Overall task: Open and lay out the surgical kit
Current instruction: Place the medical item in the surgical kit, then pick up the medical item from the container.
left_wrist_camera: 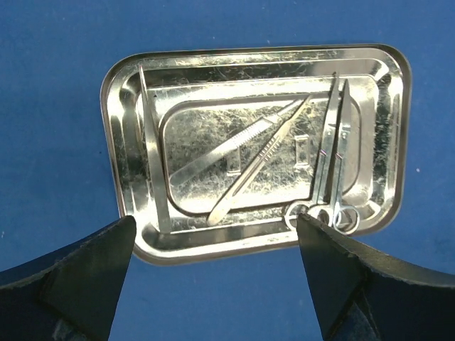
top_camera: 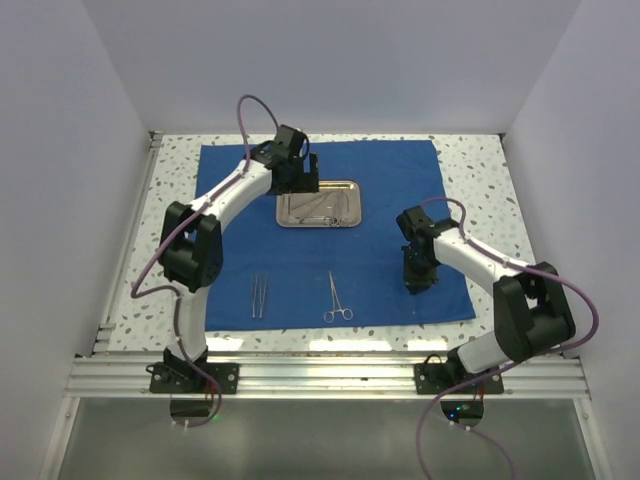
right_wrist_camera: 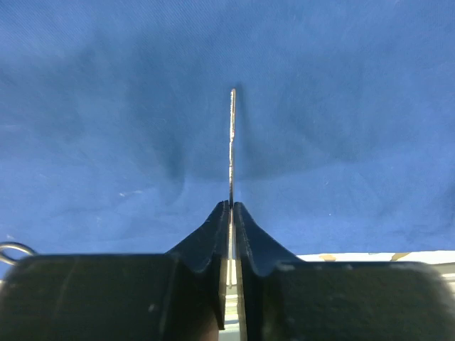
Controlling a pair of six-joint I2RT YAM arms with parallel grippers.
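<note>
The royal-blue cloth [top_camera: 400, 200] lies spread flat on the table. The steel tray [top_camera: 320, 225] sits on it at the back middle. In the left wrist view the tray [left_wrist_camera: 114, 142] holds two scalpel-like handles [left_wrist_camera: 256, 160], two ring-handled instruments [left_wrist_camera: 334, 163] and a thin rod [left_wrist_camera: 153, 156]. My left gripper [top_camera: 298, 185] hangs open and empty over the tray's back left corner. Tweezers [top_camera: 259, 296] and ring-handled forceps [top_camera: 337, 298] lie on the cloth near the front. My right gripper [top_camera: 415, 285] is shut on a thin silver instrument [right_wrist_camera: 232, 142], seen edge-on, low over the cloth's right part [right_wrist_camera: 231, 206].
The speckled tabletop [top_camera: 480, 170] shows around the cloth. White walls close the left, right and back sides. An aluminium rail [top_camera: 330, 375] runs along the front by the arm bases. A forceps ring [right_wrist_camera: 14, 250] shows at the right wrist view's left edge.
</note>
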